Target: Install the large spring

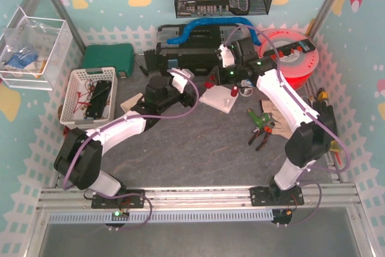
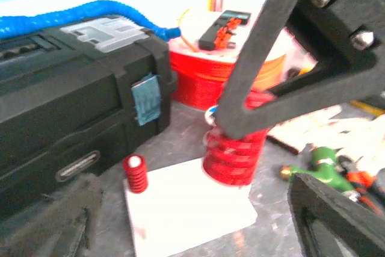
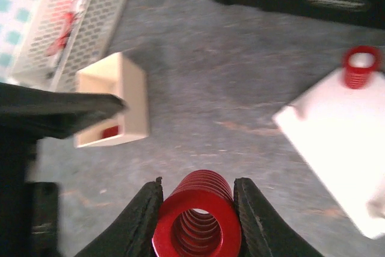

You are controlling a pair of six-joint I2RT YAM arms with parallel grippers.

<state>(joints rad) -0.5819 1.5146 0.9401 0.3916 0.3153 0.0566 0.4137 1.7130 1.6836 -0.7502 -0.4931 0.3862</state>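
The large red spring (image 3: 197, 224) is clamped between the two black fingers of the right gripper (image 3: 197, 188), which press on opposite sides of its coils. Its open bore faces the right wrist camera. It hangs just beside the white base plate (image 3: 337, 148). From the right wrist it is over bare grey table, with the plate off to one side. From the left wrist it stands roughly upright at the plate's far edge, and I cannot tell whether its lower end touches anything. A small red spring (image 3: 361, 67) stands on the plate near one corner. No view clearly shows the seat for the large one.

The step in hand looks like bringing the spring over the plate and lowering it. To do that well, keep its axis vertical and centre the bore over the seat before descending. Stay clear of the small spring, and release only once the coils sit flat. The left gripper (image 2: 192, 221), fingers spread wide and empty, hovers near the plate beside the black tool case (image 2: 66, 106). It could steady the plate if it slides.
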